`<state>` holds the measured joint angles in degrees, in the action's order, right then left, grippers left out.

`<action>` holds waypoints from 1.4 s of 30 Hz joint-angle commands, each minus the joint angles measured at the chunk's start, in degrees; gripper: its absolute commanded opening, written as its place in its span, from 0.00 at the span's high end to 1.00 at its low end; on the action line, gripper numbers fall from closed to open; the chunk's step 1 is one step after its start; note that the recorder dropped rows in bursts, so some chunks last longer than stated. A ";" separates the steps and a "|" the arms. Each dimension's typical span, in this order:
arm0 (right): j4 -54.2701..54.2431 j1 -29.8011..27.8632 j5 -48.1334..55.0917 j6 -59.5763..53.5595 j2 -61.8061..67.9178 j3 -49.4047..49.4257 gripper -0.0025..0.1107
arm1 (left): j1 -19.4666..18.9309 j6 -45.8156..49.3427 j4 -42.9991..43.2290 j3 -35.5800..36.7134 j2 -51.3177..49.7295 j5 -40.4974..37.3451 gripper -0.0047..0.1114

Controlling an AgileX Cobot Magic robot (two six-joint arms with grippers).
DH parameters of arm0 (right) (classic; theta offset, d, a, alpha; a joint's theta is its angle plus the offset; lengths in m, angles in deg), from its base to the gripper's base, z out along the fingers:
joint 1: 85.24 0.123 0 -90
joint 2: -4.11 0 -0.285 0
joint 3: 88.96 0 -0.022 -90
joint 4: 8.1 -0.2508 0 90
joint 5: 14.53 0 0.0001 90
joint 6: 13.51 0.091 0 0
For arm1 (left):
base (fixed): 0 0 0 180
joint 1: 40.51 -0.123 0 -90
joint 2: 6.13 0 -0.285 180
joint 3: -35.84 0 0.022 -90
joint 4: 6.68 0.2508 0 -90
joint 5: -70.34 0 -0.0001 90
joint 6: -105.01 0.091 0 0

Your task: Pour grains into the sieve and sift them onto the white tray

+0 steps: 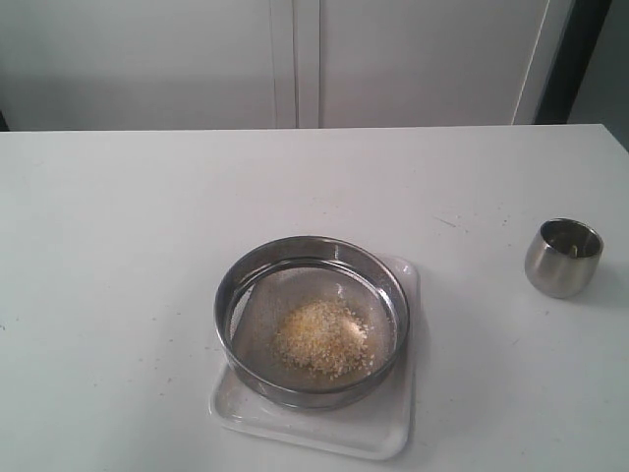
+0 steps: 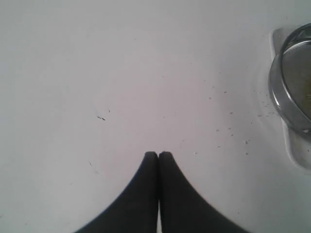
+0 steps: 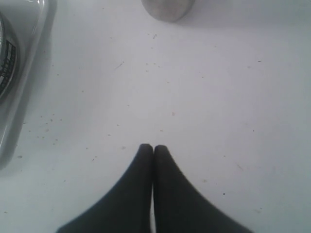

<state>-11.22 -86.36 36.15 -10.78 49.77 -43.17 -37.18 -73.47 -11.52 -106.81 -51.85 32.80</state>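
The sieve (image 1: 311, 320), a wide steel ring with grey mesh, rests on the white tray (image 1: 383, 433) near the table's front. A heap of grains (image 1: 322, 339), yellow and pale, lies on its mesh. Neither gripper shows in the exterior view. In the left wrist view my left gripper (image 2: 158, 154) is shut and empty over bare table, with the sieve (image 2: 284, 92) and the tray (image 2: 296, 148) at the frame's edge. My right gripper (image 3: 153, 147) is shut on nothing as well, with the tray (image 3: 26, 77) off to one side.
A small steel cup (image 1: 563, 257) stands upright at the table's right; its base (image 3: 167, 8) shows in the right wrist view. Fine specks lie scattered on the white table (image 1: 128, 256) around the tray. A white cabinet wall runs behind the table.
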 commanded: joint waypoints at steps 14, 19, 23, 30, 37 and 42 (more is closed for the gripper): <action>0.07 0.07 -0.18 -0.43 -0.23 -0.15 0.98 | 0.94 1.55 -1.12 -13.29 -25.58 0.49 0.96; 0.07 0.07 -0.18 -0.43 -0.23 -0.15 0.98 | 4.87 1.55 -1.01 -16.72 -32.19 1.24 0.96; 0.07 0.07 -0.18 -0.43 -0.23 -0.15 0.98 | 8.15 1.55 -1.01 -19.79 -37.46 1.52 0.96; 0.07 0.07 -0.18 -0.43 -0.23 -0.15 0.98 | 13.49 1.29 -1.01 -25.55 -46.15 1.59 0.96; 0.07 0.07 -0.18 -0.43 -0.23 -0.15 0.98 | 17.95 1.29 -1.11 -32.52 -54.61 1.16 0.96; 0.07 0.07 -0.18 -0.43 -0.23 -0.15 0.98 | 20.70 1.29 -1.11 -36.48 -59.36 0.96 0.96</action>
<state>-11.22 -86.36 36.15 -10.78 49.77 -43.17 -17.89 -72.31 -11.75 -141.59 -109.22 34.99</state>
